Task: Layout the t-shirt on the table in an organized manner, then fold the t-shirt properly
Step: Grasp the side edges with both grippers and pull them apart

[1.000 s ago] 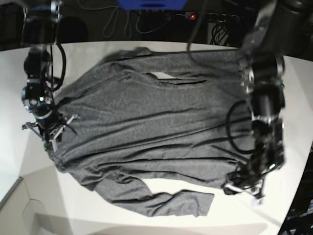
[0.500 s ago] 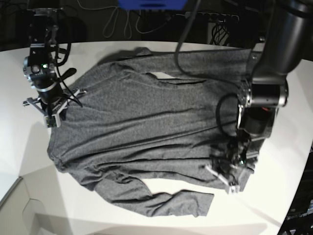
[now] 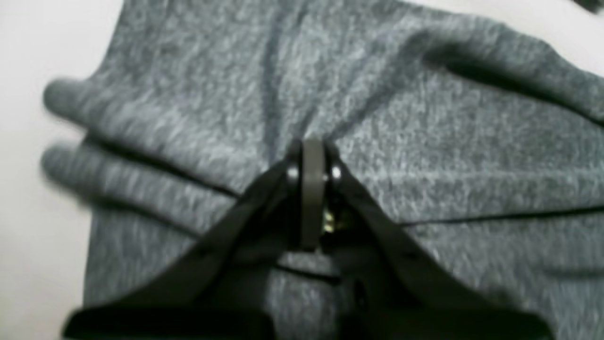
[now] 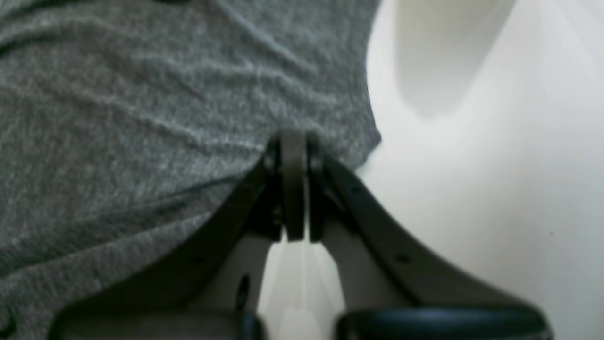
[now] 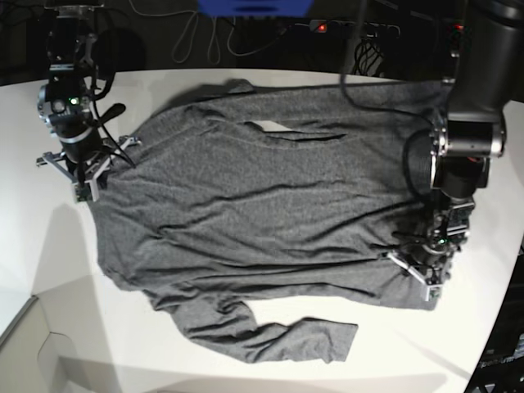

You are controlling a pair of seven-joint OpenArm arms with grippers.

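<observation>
Lengthwise, the t-shirt (image 5: 262,205) spans left to right across the table (image 5: 33,246).

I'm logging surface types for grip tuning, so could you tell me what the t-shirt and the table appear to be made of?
The t-shirt looks like a soft heathered grey knit, matte: flecked fibres and loose wrinkles show around the shut left gripper. The table appears smooth, hard and plain white with a slight sheen; whether laminate or plastic is unclear.
</observation>
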